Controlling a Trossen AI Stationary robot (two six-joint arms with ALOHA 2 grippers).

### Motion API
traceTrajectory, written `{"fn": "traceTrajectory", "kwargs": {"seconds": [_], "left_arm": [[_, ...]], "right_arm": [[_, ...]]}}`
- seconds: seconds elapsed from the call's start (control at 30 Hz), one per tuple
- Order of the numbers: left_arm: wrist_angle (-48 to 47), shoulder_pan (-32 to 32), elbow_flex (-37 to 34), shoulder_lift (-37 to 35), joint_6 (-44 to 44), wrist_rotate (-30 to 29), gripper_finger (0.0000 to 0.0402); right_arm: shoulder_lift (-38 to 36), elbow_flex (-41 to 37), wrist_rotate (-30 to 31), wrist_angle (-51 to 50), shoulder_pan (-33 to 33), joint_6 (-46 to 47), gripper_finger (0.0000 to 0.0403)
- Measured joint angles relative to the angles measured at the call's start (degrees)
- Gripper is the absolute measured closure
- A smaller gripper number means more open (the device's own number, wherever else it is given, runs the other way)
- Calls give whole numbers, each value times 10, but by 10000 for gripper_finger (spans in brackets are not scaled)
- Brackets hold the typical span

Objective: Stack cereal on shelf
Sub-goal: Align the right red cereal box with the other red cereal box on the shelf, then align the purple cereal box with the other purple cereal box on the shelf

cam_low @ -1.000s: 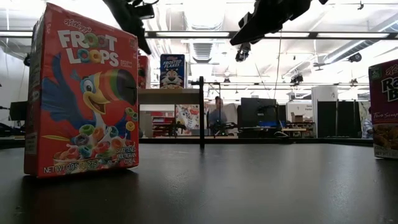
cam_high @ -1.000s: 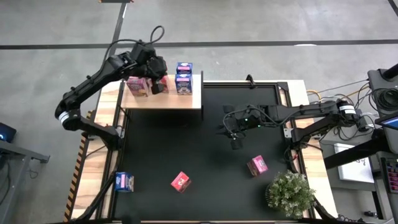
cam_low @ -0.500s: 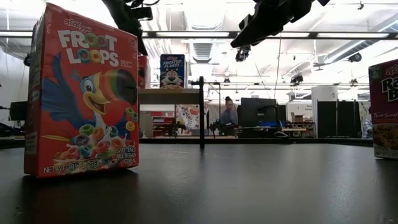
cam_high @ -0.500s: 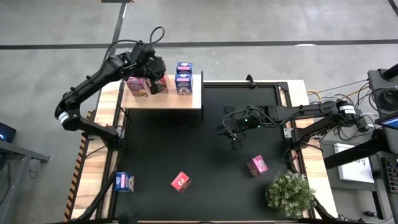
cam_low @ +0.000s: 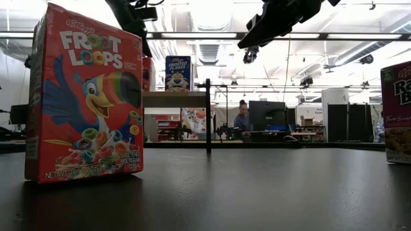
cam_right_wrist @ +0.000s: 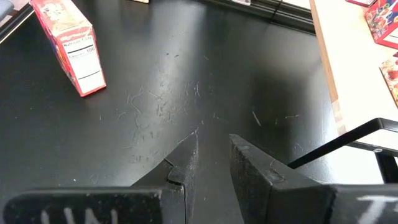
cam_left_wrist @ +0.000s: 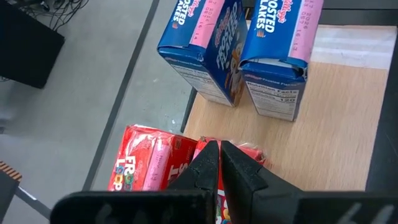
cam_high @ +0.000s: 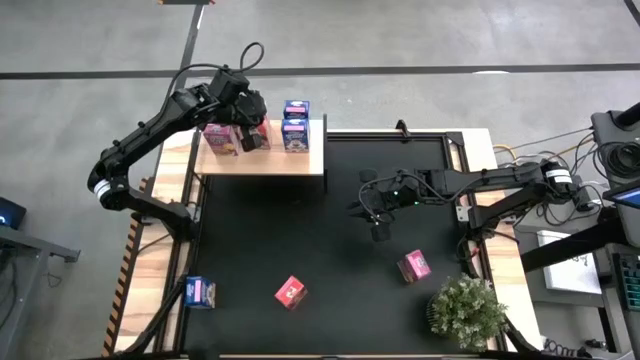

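Observation:
The pale wooden shelf (cam_high: 262,158) stands at the table's far left. On it two blue cereal boxes (cam_high: 296,125) stand upright side by side, also in the left wrist view (cam_left_wrist: 273,43). Two red boxes (cam_high: 220,138) stand beside them. My left gripper (cam_left_wrist: 219,149) is shut, its tips over the red box (cam_left_wrist: 252,151) nearer the blue ones. My right gripper (cam_right_wrist: 211,146) hangs above the mat's middle (cam_high: 373,212), slightly open with nothing between its fingers. A blue box (cam_high: 200,292), a red box (cam_high: 290,291) and a magenta box (cam_high: 413,265) stand on the mat. My left gripper comes slanting down from the shelf's left with its fingers shut, their tips over the upper face of the red box (cam_left_wrist: 252,151) standing on the shelf. Whether the tips touch that box I cannot tell; the fingers hide the spot.
A potted plant (cam_high: 466,308) stands at the near right corner. A black post (cam_low: 207,115) rises at the shelf's right end. In the low view the red box (cam_low: 83,96) fills the left and another box (cam_low: 398,112) the right edge. A person (cam_low: 243,115) sits far behind.

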Motion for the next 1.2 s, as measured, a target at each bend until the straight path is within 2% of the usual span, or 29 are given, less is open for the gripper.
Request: {"fn": "traceTrajectory", "kwargs": {"seconds": [0.57,0.8,0.97,1.2], "left_arm": [[-7,-1,0,-1,-12,-1,402],[-8,-19,0,-30,-37,3,402],[13,-63,-3,-73,-87,64,402],[123,-190,-63,-144,-143,68,402]], "right_arm": [[0,0,0,0,0,5,326],[-4,0,0,0,0,61,326],[-5,8,1,-1,13,114,326],[-4,35,3,0,61,172,326]]}}
